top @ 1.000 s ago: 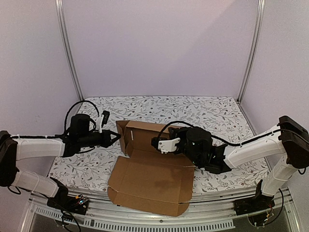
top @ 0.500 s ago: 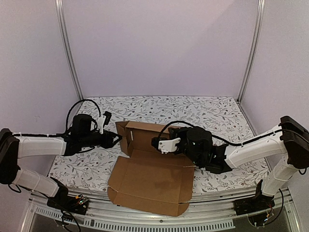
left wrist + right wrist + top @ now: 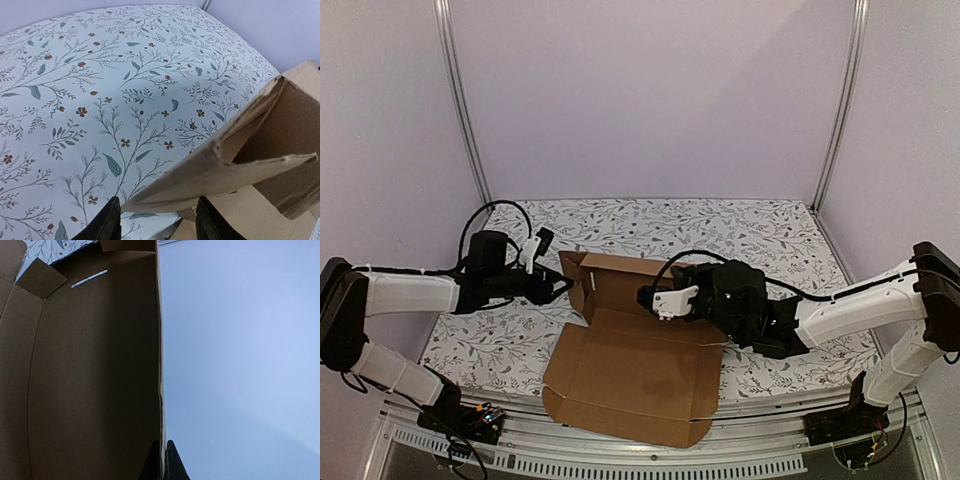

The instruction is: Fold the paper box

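I see left gripper (image 3: 157, 205) parted, bottom of frame, flap of the paper box (image 3: 210, 167) between | right gripper (image 3: 163, 445) pinches its wall, bottom centre

Plain brown paper box (image 3: 632, 372); white tablecloth (image 3: 720, 225) printed with green-brown floral sprigs.

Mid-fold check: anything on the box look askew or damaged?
The paper box sits skewed, its near panel overhanging the table edge. Its left flap looks slightly buckled, just ahead of the open left gripper. No tears visible.
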Tool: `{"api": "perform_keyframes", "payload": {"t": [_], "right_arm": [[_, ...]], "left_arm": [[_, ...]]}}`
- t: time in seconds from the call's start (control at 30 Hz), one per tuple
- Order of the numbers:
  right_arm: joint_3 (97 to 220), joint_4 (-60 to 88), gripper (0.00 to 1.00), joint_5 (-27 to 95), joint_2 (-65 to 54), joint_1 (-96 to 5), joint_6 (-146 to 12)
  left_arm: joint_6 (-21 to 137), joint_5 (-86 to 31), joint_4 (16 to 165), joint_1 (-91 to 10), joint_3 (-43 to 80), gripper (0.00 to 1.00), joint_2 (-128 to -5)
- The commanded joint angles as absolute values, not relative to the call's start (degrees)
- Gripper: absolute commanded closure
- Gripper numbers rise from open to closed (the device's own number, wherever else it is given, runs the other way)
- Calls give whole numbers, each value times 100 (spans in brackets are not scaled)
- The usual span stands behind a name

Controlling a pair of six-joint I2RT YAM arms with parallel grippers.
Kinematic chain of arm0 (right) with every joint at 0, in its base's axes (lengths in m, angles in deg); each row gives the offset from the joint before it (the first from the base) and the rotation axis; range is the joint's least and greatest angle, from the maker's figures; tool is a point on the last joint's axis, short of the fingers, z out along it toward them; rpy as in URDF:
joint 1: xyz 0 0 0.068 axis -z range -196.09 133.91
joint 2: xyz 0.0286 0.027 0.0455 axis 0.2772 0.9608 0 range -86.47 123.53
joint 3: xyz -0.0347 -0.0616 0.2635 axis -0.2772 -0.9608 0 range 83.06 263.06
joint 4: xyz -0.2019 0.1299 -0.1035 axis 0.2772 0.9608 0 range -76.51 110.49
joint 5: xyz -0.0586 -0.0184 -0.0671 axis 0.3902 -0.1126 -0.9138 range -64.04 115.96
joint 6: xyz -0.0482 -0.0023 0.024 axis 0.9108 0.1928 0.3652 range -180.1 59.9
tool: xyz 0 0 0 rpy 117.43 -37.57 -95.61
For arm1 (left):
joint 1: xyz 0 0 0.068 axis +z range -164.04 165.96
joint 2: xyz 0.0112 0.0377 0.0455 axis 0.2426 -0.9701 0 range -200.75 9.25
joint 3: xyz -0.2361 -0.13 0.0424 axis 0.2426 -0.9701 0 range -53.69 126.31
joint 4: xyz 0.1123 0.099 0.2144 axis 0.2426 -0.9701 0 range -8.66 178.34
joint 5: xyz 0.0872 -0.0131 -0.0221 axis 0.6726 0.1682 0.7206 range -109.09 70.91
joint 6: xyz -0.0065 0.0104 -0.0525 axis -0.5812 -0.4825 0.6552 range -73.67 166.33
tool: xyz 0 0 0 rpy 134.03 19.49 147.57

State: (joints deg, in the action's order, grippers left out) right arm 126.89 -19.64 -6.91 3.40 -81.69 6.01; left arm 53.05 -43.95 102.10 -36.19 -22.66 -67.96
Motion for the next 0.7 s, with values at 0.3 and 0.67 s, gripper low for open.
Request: {"api": "perform_keyframes", "payload": {"t": [0.3, 0.67], "right_arm": [[12349, -1007, 100, -504, -301, -8253, 309], [12479, 42, 100, -311, -1056, -8250, -103]], "left_arm": [[4998, -6091, 10165, -3273, -1977, 48, -7104], [4952, -7136, 10113, -3276, -1832, 48, -7523]]}}
